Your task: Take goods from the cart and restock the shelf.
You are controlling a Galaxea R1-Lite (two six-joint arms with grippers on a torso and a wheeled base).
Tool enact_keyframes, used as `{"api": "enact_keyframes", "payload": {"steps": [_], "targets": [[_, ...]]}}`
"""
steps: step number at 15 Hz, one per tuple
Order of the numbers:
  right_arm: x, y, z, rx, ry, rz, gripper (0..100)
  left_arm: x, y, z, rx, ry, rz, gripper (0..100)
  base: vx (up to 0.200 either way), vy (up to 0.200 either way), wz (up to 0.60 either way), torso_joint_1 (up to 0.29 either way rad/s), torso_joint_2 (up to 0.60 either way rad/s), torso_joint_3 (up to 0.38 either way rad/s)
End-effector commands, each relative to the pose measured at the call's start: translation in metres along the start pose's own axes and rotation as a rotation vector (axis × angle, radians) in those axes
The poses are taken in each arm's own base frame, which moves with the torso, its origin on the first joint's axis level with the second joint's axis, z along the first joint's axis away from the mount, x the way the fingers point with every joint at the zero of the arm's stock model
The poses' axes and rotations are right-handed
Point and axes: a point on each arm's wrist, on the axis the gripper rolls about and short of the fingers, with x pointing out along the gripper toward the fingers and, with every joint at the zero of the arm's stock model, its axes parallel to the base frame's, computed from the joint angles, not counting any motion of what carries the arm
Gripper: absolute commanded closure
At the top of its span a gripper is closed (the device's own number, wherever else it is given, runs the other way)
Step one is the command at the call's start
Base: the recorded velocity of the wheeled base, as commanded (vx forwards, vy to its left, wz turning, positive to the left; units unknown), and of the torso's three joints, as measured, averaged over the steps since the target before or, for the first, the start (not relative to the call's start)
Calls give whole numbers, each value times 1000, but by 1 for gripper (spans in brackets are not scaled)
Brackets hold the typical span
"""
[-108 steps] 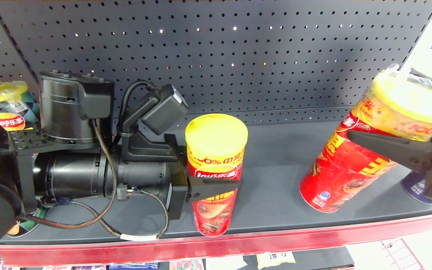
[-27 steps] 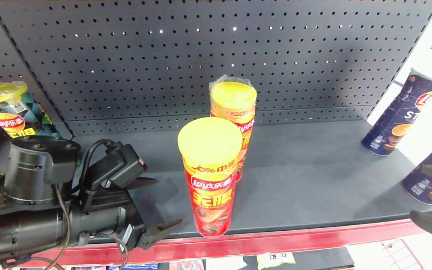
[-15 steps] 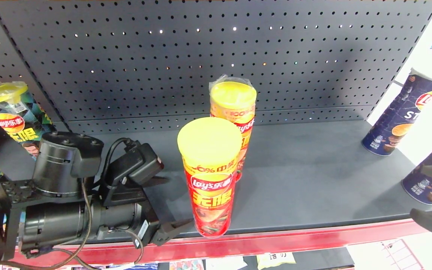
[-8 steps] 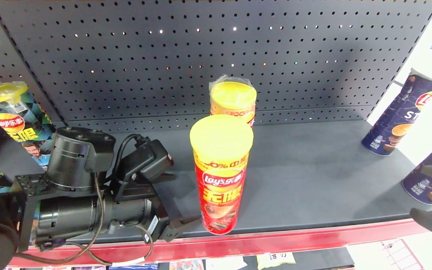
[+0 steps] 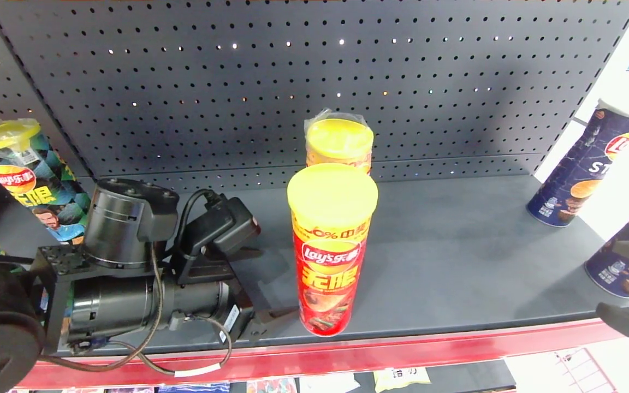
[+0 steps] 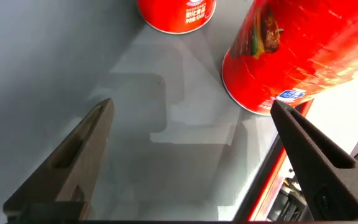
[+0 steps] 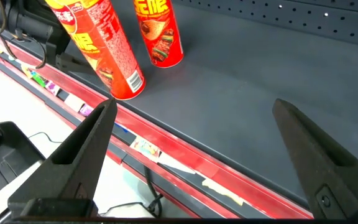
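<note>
Left jaws and right jaws stand open, empty; left jaws sit just beside the front can [image 5: 330,251] at lower centre; a bump could tip it off the shelf [image 5: 456,256].

- rear red can [image 5: 339,143]: front red can [image 5: 330,245] is covering all but its lid and upper band.
- green can [image 5: 17,169]: left arm [image 5: 129,305] is hiding its base.
- near blue can [image 5: 609,275]: the head view's right edge is cutting it off.
- left wrist view: both red cans are running off the frame, bases alone showing.
</note>
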Motion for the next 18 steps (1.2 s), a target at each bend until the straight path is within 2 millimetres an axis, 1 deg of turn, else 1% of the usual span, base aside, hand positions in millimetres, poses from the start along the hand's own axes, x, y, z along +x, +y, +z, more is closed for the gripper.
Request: {"api": "enact_keyframes", "payload": {"steps": [1,18], "targets": [[1,-1,0,3,1,-8,0,2,0,1,1,1,-1,0,0,0,0,0,0,0],[3,-1,-2,11,15,-7,0,8,-1,5,8,-5,-11,0,0,0,0,0,0,0]]}}
